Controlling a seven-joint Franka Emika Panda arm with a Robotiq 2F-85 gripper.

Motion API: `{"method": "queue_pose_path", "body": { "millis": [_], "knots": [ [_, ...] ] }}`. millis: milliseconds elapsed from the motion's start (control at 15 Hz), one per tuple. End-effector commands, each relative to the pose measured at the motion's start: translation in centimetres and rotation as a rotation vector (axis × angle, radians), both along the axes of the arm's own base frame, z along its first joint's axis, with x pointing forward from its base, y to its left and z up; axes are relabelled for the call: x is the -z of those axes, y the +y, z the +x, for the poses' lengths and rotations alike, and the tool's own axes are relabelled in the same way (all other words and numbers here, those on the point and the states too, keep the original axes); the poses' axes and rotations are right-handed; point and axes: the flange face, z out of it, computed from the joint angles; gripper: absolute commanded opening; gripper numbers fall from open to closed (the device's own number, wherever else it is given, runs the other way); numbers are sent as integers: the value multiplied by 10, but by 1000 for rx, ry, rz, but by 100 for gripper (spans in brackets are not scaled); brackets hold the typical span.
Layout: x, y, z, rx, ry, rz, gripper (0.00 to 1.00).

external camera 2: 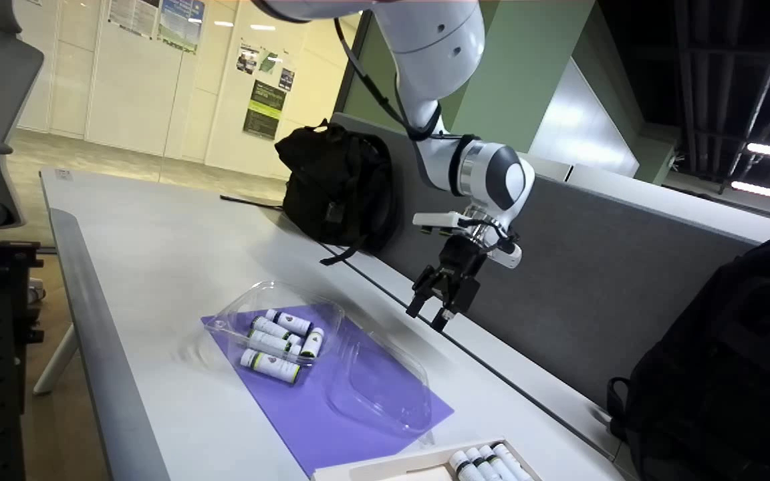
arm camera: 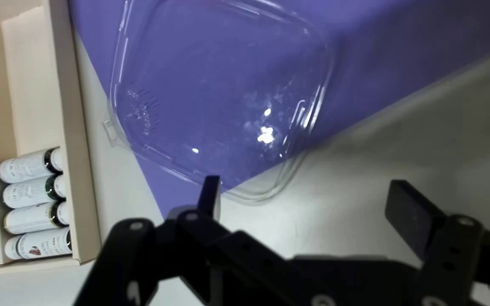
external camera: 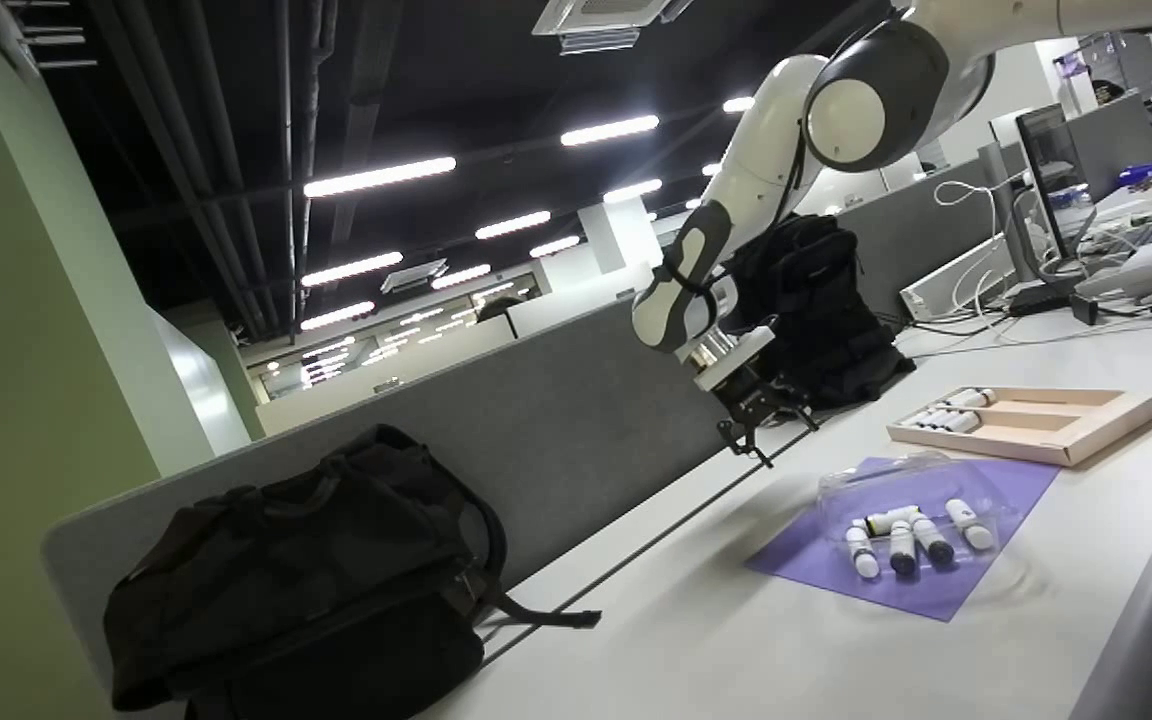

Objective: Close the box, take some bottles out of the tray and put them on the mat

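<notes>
The tan wooden box (external camera: 1071, 455) lies open on the table, divided into compartments; it also shows in the wrist view (arm camera: 72, 148) and partly in an exterior view (external camera 2: 385, 465). Several white bottles (arm camera: 32, 191) with dark caps lie in it. The purple mat (external camera: 786, 560) lies beside it. More bottles (external camera 2: 276, 339) lie in a transparent plastic container on the mat (external camera 2: 305, 427). One bottle (external camera 2: 270, 366) lies at its edge; I cannot tell whether inside. My gripper (external camera: 791, 446) is open and empty above the table, beyond the mat's edge; its fingers (arm camera: 304, 191) are wide apart.
The container's transparent lid (external camera 2: 385, 394) is folded open on the mat, partly overhanging its edge towards the gripper. A grey partition (external camera: 576, 430) runs along the table's back. Black backpacks (external camera: 306, 580) (external camera: 816, 310) stand against it. A monitor and cables (external camera: 1046, 190) are farther along.
</notes>
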Motion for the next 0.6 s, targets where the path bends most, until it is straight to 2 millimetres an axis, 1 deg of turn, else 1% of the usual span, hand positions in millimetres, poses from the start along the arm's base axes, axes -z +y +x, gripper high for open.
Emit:
{"method": "queue_pose_path", "body": {
  "millis": [0, 200, 533],
  "knots": [
    [18, 6, 3, -2, 69, -104, 100],
    [36, 5, -4, -22, 132, -153, 100],
    [53, -6, -10, -38, 179, -192, 100]
  ]
}}
